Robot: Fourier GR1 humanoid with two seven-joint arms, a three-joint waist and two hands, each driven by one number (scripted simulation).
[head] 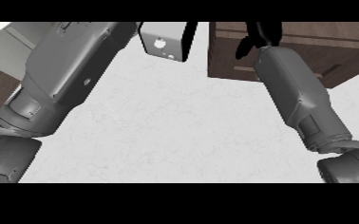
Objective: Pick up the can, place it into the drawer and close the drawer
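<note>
No can shows in the head view. The brown wooden drawer unit (231, 57) stands at the upper right of the white counter (175, 123). My right forearm rises from the lower right, and my right hand (258, 35) is over the drawer unit, cut off by the view's top edge. Only its black thumb and part of the fingers show, and whether they hold anything is hidden. My left forearm (70, 71) fills the left side and runs up to the view's top edge, beside a light grey block (165, 40) on the counter. The left hand itself lies beyond the view.
A grey surface and a dark strip show at the far left edge (10, 47) behind the left arm. White counter lies between the two forearms.
</note>
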